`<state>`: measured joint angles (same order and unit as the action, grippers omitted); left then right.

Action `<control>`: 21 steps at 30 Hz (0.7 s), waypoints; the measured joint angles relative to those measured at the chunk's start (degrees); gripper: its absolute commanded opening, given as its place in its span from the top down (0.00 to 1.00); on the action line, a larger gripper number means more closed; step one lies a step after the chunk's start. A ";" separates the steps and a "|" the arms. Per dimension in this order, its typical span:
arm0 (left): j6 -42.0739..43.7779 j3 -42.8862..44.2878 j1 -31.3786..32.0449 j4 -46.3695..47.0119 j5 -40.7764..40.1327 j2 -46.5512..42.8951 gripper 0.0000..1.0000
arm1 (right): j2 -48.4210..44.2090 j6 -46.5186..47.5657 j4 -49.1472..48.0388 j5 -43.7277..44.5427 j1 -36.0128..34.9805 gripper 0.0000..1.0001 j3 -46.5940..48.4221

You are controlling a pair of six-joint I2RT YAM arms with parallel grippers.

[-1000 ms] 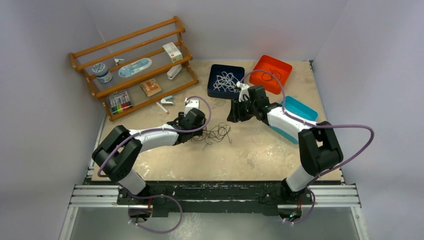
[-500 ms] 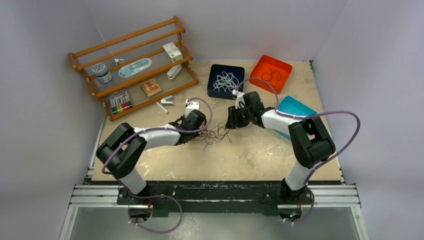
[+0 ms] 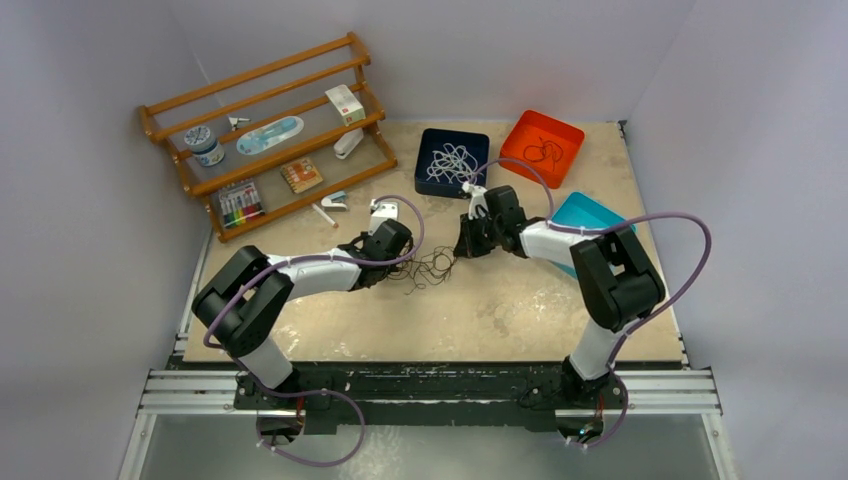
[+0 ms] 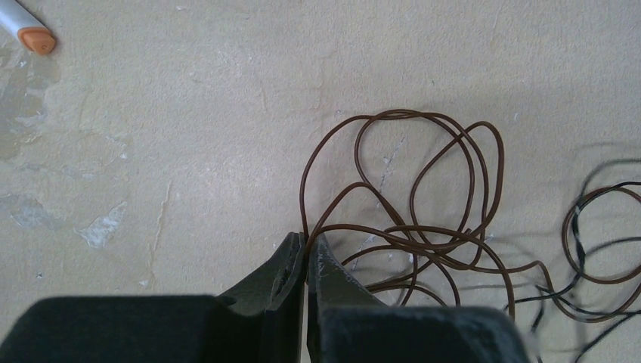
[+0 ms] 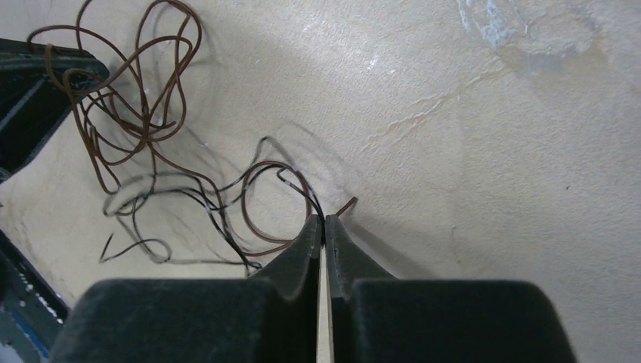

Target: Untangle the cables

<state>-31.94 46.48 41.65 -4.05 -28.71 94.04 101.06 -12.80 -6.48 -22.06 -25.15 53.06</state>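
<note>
1. A loose tangle of thin brown and black cables [image 3: 430, 268] lies on the scuffed beige counter [image 3: 500, 310], about mid-way across, right between the ends of the two arms.
2. The left gripper [image 4: 306, 246] sits low at the tangle's left edge. Its fingers [image 4: 283, 265] are pressed together on a brown strand, which runs straight into the tips. The brown loops fan out just beyond them.
3. The right gripper [image 5: 323, 223] is at the opposite, right edge. Its fingers [image 5: 298, 253] are all but closed, pinching a strand at the tips, and a short brown end pokes out beside them. Whether the pinched strand is brown or black I cannot tell.
4. From the right wrist, the black strands lie nearer that gripper and the brown loops farther off, draped over the other arm's dark fingertip.
5. A white marker with an orange cap [image 4: 26, 30] lies on the counter well left of the tangle.
6. At the back stand a navy tray [image 3: 424, 150] holding white cables [image 3: 455, 160], an orange tray [image 3: 565, 140] with one dark cable [image 3: 540, 150], and a teal tray [image 3: 595, 212], partly behind the right arm.
7. A wooden rack [image 3: 250, 73] stands at the back left.
</note>
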 measured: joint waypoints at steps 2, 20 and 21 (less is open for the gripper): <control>-0.02 -0.02 0.00 -0.02 -0.35 0.00 1.00 | -0.70 -0.09 0.11 0.52 -0.04 1.00 -0.31; -0.66 -0.42 -0.20 -1.33 -4.57 -0.04 1.00 | -20.96 3.02 4.15 17.90 -0.09 1.00 -0.28; -0.66 -0.44 -0.26 -1.36 -4.61 -0.07 1.00 | -22.10 3.13 4.22 18.56 -0.09 1.00 -0.28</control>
<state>-32.60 46.04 41.39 -5.41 -33.32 93.97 78.96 -9.67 -2.26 -3.51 -25.23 52.77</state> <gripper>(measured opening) 0.017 0.007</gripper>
